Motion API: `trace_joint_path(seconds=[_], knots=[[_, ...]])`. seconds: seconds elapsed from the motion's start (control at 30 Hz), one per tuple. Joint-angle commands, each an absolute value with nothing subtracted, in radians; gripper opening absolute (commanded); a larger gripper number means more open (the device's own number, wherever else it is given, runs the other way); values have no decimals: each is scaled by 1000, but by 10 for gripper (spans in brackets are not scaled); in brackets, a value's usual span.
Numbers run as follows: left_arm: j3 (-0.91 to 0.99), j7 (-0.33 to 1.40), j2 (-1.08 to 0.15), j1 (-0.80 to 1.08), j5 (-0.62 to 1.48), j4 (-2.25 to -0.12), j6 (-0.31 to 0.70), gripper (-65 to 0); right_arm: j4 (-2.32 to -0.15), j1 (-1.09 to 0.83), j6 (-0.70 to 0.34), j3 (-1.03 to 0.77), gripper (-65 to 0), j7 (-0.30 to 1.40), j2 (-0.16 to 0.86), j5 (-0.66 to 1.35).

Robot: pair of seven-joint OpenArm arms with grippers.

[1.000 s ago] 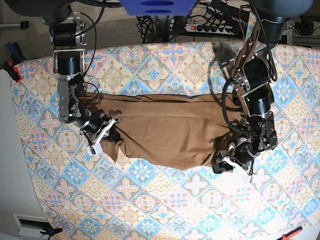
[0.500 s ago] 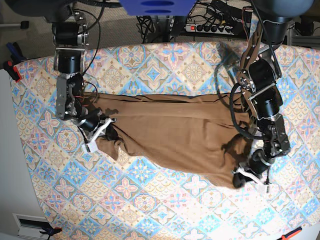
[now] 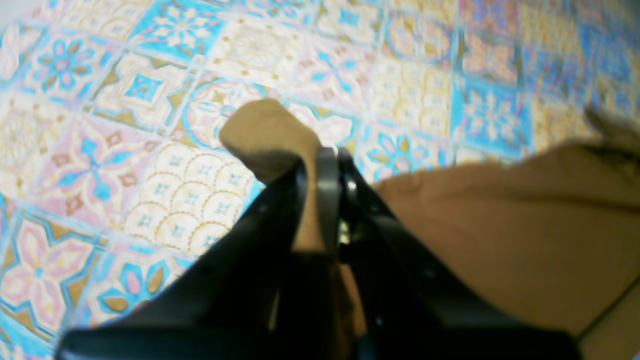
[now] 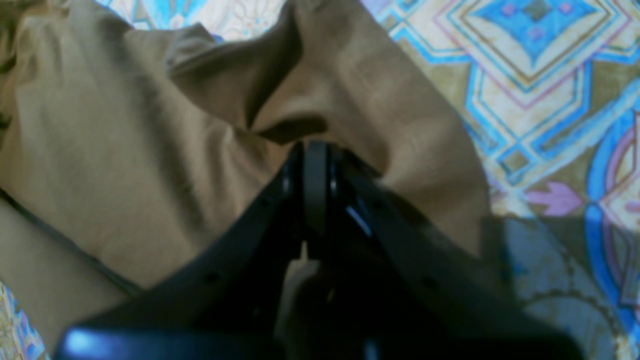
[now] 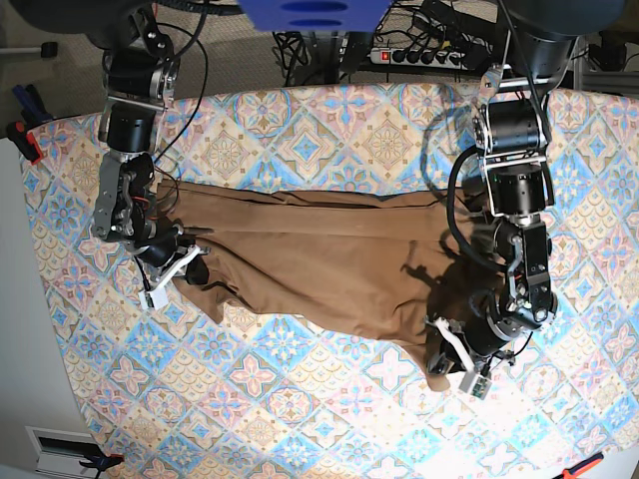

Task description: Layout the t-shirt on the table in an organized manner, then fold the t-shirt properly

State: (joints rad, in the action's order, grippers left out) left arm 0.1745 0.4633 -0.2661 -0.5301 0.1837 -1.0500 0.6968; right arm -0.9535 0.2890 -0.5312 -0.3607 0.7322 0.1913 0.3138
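- The t-shirt (image 5: 329,264) is plain tan-brown cloth that looks soft, light and limp. It lies stretched in a long rumpled band across the middle of the table (image 5: 300,130), sagging and creasing between the two grips.
- It should drape and slide easily over the patterned tablecloth, so a pull on one end will likely drag the rest; corners, hem and shoulder seams are the sensible places to pinch.
- The left gripper (image 3: 320,155) is clamped on a small bunched corner of the t-shirt, a nub of cloth poking out past its tips, at the end nearer the table's front edge.
- The right gripper (image 4: 312,150) is pinched tight on a fold at the t-shirt's opposite end, cloth puckering around its black fingers (image 4: 250,220).
- The tablecloth is flat, matte, diamond-tiled in blue, pink and cream.
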Motion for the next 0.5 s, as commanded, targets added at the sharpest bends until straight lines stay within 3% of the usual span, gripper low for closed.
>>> trace_joint_path(seconds=[0.0,0.07,0.23,0.3,0.47], knots=[[174,435,-272,-564,176,-1081,698,-650,-963,305,-519,-364,-650,743,206,300],[176,435,-268,-564,130,-1086,698,-650,-980,305,-519,-364,-644,743,208,300],[179,435,-268,-555,90,-1086,698,-650,-1101,305,-521,-364,-348,740,208,300],[179,435,-271,-545,93,-1089,698,-650,-1152,305,-522,-366,-282,736,208,303],[180,435,-271,-542,91,-1089,698,-650,-1165,305,-522,-466,-310,734,208,303]])
